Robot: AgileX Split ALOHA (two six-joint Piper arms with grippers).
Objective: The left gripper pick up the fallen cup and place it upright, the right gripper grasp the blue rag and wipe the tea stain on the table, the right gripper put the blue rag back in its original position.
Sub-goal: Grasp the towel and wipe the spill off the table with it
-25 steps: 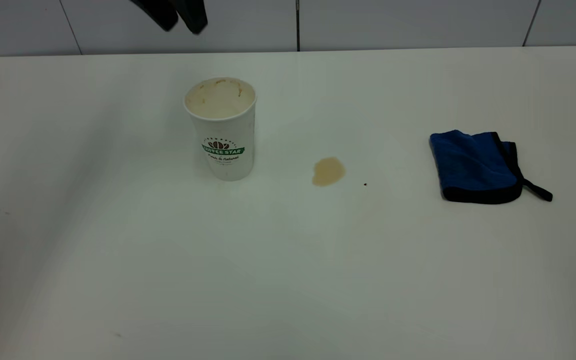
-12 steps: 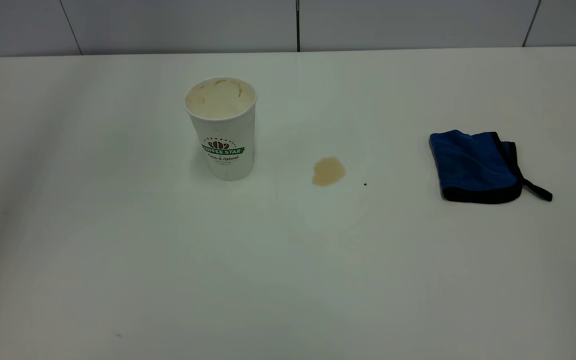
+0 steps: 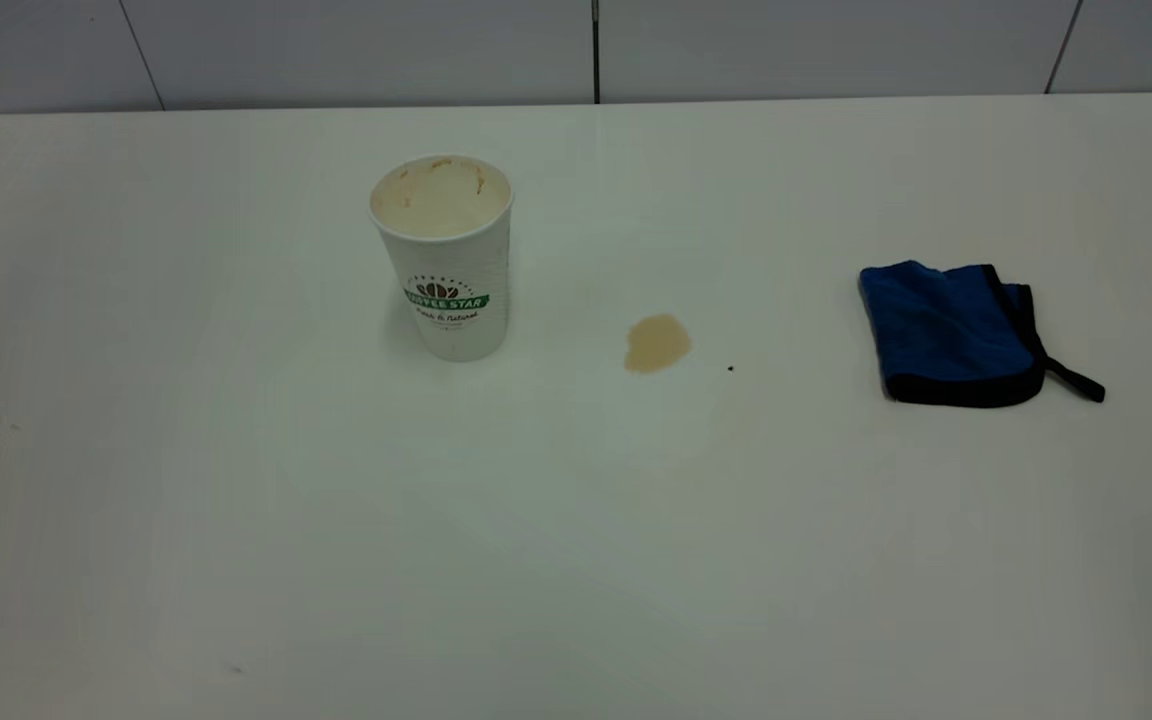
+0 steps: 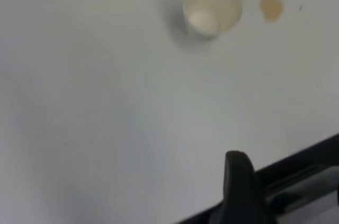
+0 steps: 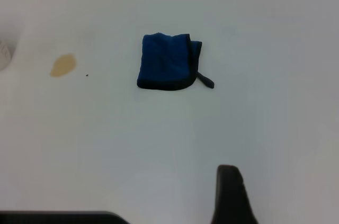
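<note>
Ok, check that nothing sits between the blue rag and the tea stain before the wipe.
Nothing visible does. Between the blue rag and the tea stain lies bare table, apart from a tiny dark speck. The cup stands upright on the stain's far side.

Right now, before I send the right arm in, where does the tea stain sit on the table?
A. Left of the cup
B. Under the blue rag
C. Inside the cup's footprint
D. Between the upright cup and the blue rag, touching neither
D: in the exterior view the tea stain lies bare on the table, right of the upright cup and left of the blue rag, apart from both.
</note>
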